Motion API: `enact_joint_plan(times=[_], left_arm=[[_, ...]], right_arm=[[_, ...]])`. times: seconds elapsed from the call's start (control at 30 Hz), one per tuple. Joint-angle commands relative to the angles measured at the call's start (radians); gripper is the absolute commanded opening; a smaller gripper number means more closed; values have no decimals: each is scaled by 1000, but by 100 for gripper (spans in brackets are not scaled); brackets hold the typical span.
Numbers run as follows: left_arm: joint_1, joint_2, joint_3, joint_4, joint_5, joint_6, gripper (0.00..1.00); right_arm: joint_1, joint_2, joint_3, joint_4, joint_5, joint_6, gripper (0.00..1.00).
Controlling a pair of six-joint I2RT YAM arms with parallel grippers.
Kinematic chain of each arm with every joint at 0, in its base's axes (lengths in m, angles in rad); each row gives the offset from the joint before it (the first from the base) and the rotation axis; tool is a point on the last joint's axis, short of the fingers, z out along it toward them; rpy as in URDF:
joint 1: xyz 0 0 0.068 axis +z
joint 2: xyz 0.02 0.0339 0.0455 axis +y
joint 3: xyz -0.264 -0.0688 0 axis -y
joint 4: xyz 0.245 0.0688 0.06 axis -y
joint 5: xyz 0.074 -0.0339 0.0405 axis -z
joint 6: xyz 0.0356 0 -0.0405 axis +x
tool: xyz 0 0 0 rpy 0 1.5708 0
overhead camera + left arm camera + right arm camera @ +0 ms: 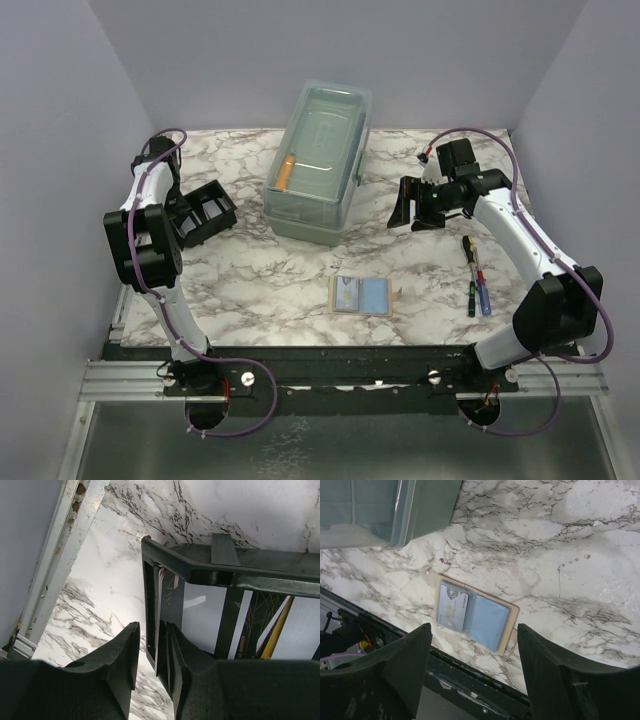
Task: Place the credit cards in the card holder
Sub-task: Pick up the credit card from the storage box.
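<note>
1. Left arm (150,235): rises from its base, folds at the elbow and reaches to the table's left side. Its wrist points down at the black box.
2. Left gripper (152,627): jaws narrow, set astride the black box's (200,565) end wall. One finger (117,662) is outside the wall, the other (187,672) is inside the first slot.
3. A thin card edge (161,620) stands against that wall between the fingers. A sliver of marble shows by the outer finger. Cannot tell whether the pads actually pinch.
4. Slotted cards (250,625), dark with gold lines, stand upright in the further slots.
5. Right arm (520,235): bends up from its base and stretches towards the centre. Its wrist is turned leftward, just right of the clear box (320,160).
6. Right gripper (474,630): jaws spread wide and released, with nothing between them. It hangs above the marble, touching nothing. In the top view it (403,208) sits well back from the card holder.
7. Grey card (451,609) lies flat in the left side of the open tan card holder. The blue pocket beside it is empty.
8. The card holder lies near the table's (260,270) front edge, centre, well apart from the black box at far left.
9. Screwdrivers (476,285) lie on the marble at right, beside the right arm.
</note>
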Motion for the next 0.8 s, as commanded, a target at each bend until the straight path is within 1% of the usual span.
enact_joint_plan(times=[0.0, 0.23, 0.77], left_arm=[[5, -41, 20, -35, -8, 21, 31], [5, -48, 23, -39, -3, 27, 26], [5, -53, 33, -50, 8, 33, 20]], right_arm=[[-3, 1, 11, -4, -28, -15, 72], [-4, -1, 9, -4, -28, -14, 72], [-5, 0, 6, -4, -30, -14, 72]])
